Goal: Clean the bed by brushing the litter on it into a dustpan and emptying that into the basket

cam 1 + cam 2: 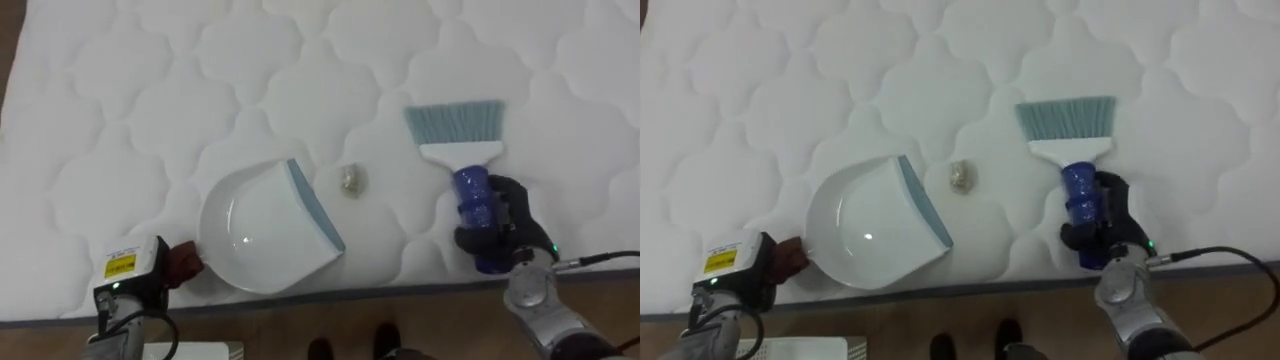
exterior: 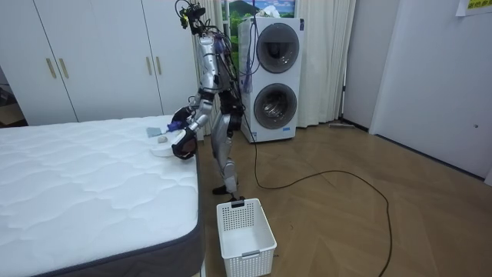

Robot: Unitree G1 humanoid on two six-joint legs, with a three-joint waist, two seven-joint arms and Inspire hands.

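A white quilted mattress (image 1: 200,70) with a cloud-like stitched pattern covers the bed. Near its closest edge lies a round white plastic dustpan (image 1: 262,228), hollow side up, its pale blue lip turned to the right. Just beside that lip, not touching it, sits a small crumpled beige scrap (image 1: 351,179). Further right lies a short brush (image 1: 462,150) with pale teal bristles, a white head and a blue handle. The bristles point away from the edge, and the black right hand (image 1: 500,225) is curled round the handle.
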